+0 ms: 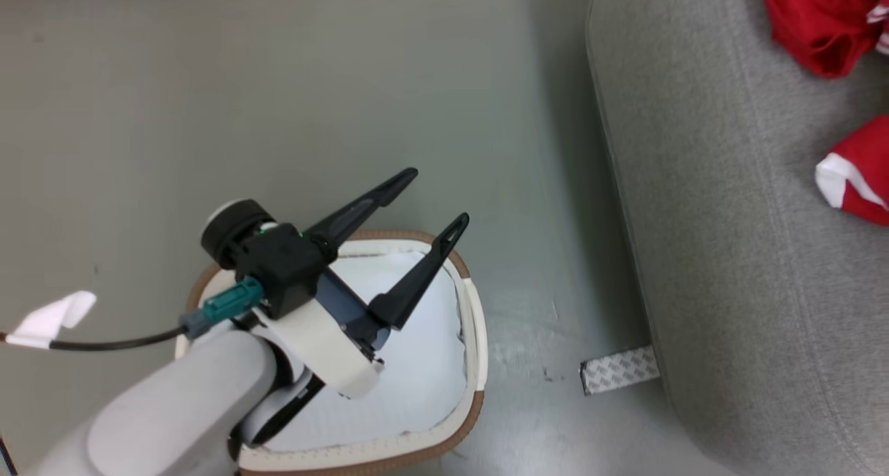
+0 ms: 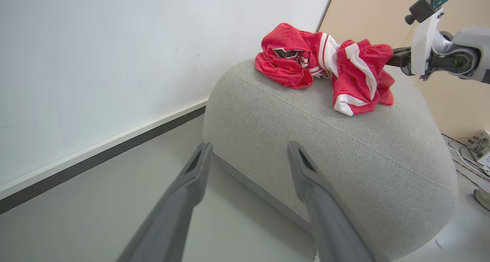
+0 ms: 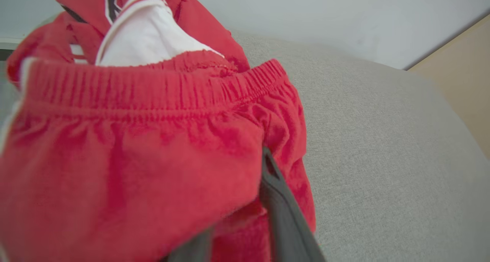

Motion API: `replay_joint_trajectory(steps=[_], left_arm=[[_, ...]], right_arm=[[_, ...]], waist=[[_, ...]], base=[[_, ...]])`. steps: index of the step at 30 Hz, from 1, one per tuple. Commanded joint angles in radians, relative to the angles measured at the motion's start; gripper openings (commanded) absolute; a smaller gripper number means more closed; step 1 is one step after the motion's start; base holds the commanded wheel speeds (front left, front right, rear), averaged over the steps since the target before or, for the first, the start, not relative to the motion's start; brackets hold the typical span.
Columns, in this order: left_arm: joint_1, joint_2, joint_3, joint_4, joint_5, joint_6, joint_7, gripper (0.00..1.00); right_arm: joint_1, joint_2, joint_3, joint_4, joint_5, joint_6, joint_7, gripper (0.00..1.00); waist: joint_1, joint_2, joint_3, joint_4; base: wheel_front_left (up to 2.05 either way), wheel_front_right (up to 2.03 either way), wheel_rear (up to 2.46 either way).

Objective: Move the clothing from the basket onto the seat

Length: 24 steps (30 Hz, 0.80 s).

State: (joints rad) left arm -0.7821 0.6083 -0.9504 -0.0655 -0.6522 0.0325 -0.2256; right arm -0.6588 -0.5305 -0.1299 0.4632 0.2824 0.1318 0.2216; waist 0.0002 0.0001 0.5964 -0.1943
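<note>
Left tool (image 1: 439,195) spread open, holding nothing, above basket (image 1: 476,337). Right tool (image 2: 394,57) in red shorts (image 2: 360,74) on couch (image 2: 344,147); can't tell its grip.

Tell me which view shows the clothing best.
The left wrist view: the clothing lies in full on the couch, stripes plain. The head view catches two edges at its right; the right wrist view gives a close-up of a waistband.

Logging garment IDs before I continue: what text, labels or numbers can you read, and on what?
Nothing can be read in full.
Black-and-white lettering on the clothing: folded over, unreadable.
White tag on the cable: looks blank.
Patterned strip on the floor: too small to read.
</note>
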Motion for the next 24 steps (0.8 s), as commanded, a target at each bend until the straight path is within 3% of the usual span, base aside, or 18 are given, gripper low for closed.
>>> replay_joint_trajectory(steps=[1, 9, 15, 19, 24], left_arm=[[0.015, -0.006, -0.001, 0.008, -0.012, 0.0, -0.01, 1.0], [0.095, -0.051, 0.022, 0.068, -0.046, 0.022, -0.032, 1.0], [0.171, -0.064, 0.078, 0.094, -0.08, 0.057, -0.038, 1.0], [0.22, -0.071, 0.143, 0.104, -0.092, 0.083, -0.039, 1.0], [0.306, -0.074, 0.249, 0.106, -0.09, 0.109, -0.038, 1.0]], right_arm=[[0.017, -0.012, 0.005, -0.008, -0.005, -0.002, 0.01, 1.0], [0.102, -0.089, 0.101, -0.087, 0.037, -0.002, 0.084, 1.0], [0.159, -0.139, 0.137, -0.224, 0.089, -0.002, 0.074, 1.0], [0.179, -0.119, 0.146, -0.307, 0.117, -0.002, 0.035, 1.0], [0.212, -0.039, 0.144, -0.388, 0.125, -0.002, -0.034, 1.0]], waist=[[-0.0002, -0.0001, -0.038, 0.003], [-0.0002, -0.0001, -0.231, 0.005], [-0.0002, -0.0001, -0.367, 0.021], [-0.0002, -0.0001, -0.441, 0.049], [-0.0002, -0.0001, -0.512, 0.083]], base=[[0.0, 0.0, 0.0], [0.0, 0.0, 0.0], [0.0, 0.0, 0.0], [0.0, 0.0, 0.0], [0.0, 0.0, 0.0]])
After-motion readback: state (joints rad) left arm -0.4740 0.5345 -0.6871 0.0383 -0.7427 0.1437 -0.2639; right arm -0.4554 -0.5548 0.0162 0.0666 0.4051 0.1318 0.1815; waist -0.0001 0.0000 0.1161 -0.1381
